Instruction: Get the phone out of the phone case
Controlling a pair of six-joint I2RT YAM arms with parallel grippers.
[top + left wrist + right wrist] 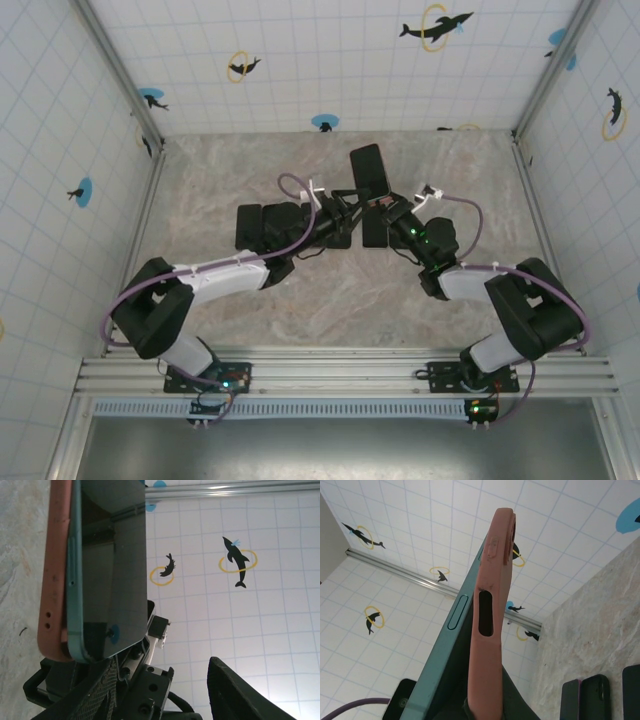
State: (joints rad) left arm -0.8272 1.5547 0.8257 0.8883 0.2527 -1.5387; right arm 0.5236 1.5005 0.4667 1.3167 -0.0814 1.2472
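Note:
The phone (369,170), teal-edged with a dark screen, stands raised above the table in its salmon-pink phone case (492,630). My right gripper (387,205) is shut on the case's lower end (487,707). In the right wrist view the phone's teal edge (451,645) splays away from the case toward the near end. My left gripper (347,203) reaches in from the left, open. In the left wrist view the phone's lower corner (100,645) sits just above the left finger (95,692). The other finger (235,692) stands well apart from the phone.
Dark phone-like slabs lie on the marble table (250,170): several by and under the left arm (250,225), two under the right gripper (375,230). Several (597,695) show in the right wrist view. Tiled walls (330,60) close in the back and sides.

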